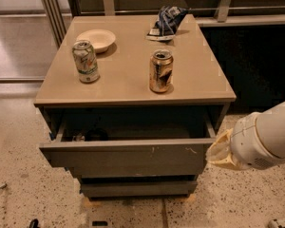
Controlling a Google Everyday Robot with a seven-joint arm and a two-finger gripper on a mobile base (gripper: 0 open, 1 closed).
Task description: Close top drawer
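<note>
The top drawer [128, 156] of the beige cabinet stands pulled out. Its flat grey-brown front has small pale scratches right of its middle, and its dark interior shows some small dark items at the left. My gripper [217, 153] is at the drawer front's right end, at the tip of the white arm coming in from the right edge. It is right by the front's right corner; I cannot tell whether it touches.
On the glossy cabinet top [128, 87] stand a green-white can [85, 61], a brown-gold can [160, 71], a pale bowl [96, 38] and a dark crumpled bag [167, 20]. A lower drawer front [137, 188] sits beneath. Speckled floor surrounds the cabinet; a railing runs behind.
</note>
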